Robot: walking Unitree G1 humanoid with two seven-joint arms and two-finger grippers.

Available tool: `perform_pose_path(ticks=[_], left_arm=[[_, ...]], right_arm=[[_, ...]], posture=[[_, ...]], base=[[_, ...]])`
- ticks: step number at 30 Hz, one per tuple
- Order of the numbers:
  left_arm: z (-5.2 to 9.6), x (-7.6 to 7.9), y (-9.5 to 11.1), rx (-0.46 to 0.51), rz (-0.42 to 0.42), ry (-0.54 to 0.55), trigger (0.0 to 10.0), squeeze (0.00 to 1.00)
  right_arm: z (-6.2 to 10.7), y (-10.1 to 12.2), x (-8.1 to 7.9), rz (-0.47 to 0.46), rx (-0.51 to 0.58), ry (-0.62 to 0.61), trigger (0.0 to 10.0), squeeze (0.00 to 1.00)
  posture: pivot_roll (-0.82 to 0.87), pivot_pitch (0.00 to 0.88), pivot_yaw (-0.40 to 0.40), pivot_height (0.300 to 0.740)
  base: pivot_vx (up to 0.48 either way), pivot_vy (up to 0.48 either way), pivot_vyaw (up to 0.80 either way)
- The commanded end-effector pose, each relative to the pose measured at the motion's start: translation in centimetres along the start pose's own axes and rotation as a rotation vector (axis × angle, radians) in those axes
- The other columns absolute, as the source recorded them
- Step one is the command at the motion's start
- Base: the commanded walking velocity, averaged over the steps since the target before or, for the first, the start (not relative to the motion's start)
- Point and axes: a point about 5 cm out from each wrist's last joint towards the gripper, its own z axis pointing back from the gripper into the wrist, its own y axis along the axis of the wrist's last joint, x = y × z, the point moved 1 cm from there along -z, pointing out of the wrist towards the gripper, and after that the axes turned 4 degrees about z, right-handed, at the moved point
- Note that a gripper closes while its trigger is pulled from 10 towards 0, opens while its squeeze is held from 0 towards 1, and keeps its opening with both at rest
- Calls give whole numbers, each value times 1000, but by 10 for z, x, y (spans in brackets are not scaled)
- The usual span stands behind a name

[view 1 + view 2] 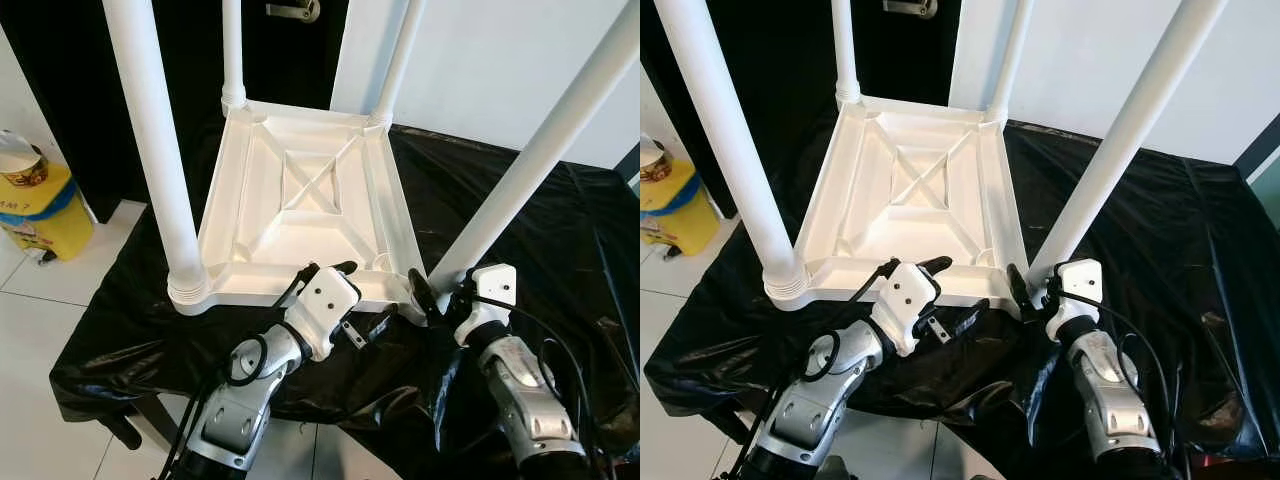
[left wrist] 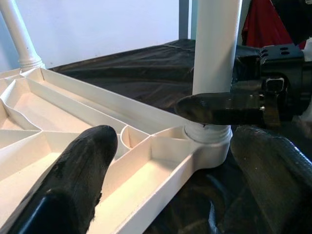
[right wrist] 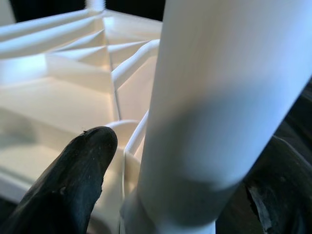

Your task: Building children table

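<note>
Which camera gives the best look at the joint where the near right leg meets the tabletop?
The left wrist view: the leg seats in its corner socket, side-on. The right wrist view is too close. The eye views show it small, beside the right tool.

White table leg (image 3: pixel 219 107): upright, close to lens, seated in corner socket of ribbed white tabletop underside (image 3: pixel 63 83). Right hand (image 3: pixel 170 195): black fingers (image 3: pixel 73 180) spread either side of the leg's base.
</note>
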Motion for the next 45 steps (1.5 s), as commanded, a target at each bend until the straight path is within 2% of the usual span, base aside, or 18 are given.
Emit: perform_pose_path(ticks=[1,8,14,15,18,19,20,25,26,27,28,37,40,42,44,45], left_arm=[[-3,-1,1,8,-5,39,10000,0],[-6,1,-1,-4,-27,15,10000,0],[-6,2,-2,-8,-30,11,10000,0],[-6,3,-3,-11,-33,10,10000,0],[-6,3,-3,-13,-34,9,10000,0],[-5,4,-4,-15,-35,9,10000,0],[-5,4,-4,-18,-38,9,10000,0],[-3,5,-5,-25,-38,22,10000,0],[-2,5,-7,-29,-33,33,10000,0],[-2,5,-7,-29,-33,33,10000,0],[-1,6,-8,-31,-32,36,10000,0],[-1,3,-8,-32,-38,51,10000,0],[-2,4,-7,-30,-38,50,10000,0],[-2,4,-7,-30,-38,50,10000,0],[-2,4,-7,-28,-37,50,10000,0],[-2,4,-7,-28,-37,50,10000,0]], right_arm=[[-1,0,6,15,1,39,10000,0],[-14,4,12,50,3,180,10000,0],[-23,1,12,59,-5,202,10000,0],[-26,1,12,61,-7,204,7922,0],[-28,0,11,61,-6,208,7922,0],[-29,0,10,61,-5,212,2863,0],[-29,-2,10,60,-10,214,0,0],[-27,-8,12,63,-34,211,0,0],[-26,-10,13,58,-43,208,510,0],[-26,-10,13,58,-43,208,510,0],[-26,-11,14,51,-50,200,10000,0],[-25,-15,10,16,-59,124,10000,0],[-22,-15,5,8,-54,50,10000,0],[-22,-15,5,8,-54,50,10000,0],[-20,-15,1,-22,-42,-42,10000,0],[-20,-15,1,-22,-42,-42,10000,0]], posture=[[144,9,-142,740],[137,3,-132,740],[143,6,-135,740],[144,7,-135,740],[146,8,-136,740],[155,12,-137,740],[175,17,-149,740],[186,19,-164,740],[192,18,-170,740],[192,18,-170,740],[196,19,-175,740],[196,13,-181,740],[191,18,-178,740],[191,18,-178,740],[184,25,-181,740],[184,25,-181,740]], base=[[0,0,0],[0,0,0],[0,0,0],[0,0,0],[0,0,0],[0,0,0],[0,0,0],[0,0,0],[0,0,0],[0,0,0],[0,0,0],[0,0,0],[0,0,0],[0,0,0],[0,0,0],[0,0,0]])
